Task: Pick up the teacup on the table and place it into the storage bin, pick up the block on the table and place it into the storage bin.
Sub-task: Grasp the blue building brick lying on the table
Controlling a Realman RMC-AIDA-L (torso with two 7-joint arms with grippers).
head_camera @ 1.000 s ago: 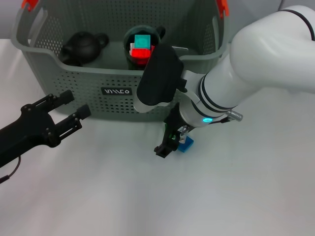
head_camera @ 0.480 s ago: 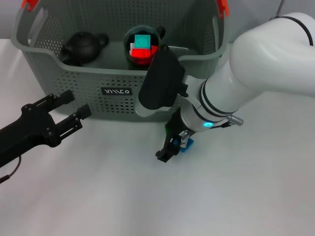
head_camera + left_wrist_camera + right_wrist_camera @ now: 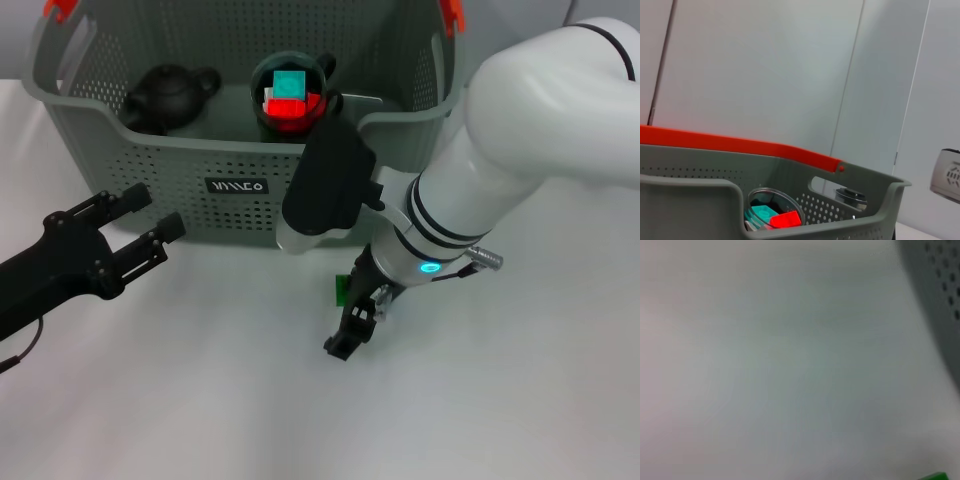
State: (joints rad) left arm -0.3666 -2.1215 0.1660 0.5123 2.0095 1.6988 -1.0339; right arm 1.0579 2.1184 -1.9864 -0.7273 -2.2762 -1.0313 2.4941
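The right gripper (image 3: 352, 325) hangs low over the tabletop (image 3: 200, 400) just in front of the storage bin (image 3: 150, 170); whether its fingers are spread, I cannot tell. A green block (image 3: 343, 290) shows beside it. The teacup (image 3: 290, 95) sits in the bin. The left gripper (image 3: 140, 222) waits with fingers spread.

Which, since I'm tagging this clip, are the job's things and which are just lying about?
Job: storage bin; teacup inside it, holding teal block and red block; right gripper low before the bin, green piece beside it.
Lying about: black teapot in the bin; left gripper parked open, front left.

Matt perforated grey plastic storage bin (image 3: 150, 165); glossy black teapot (image 3: 170, 95).
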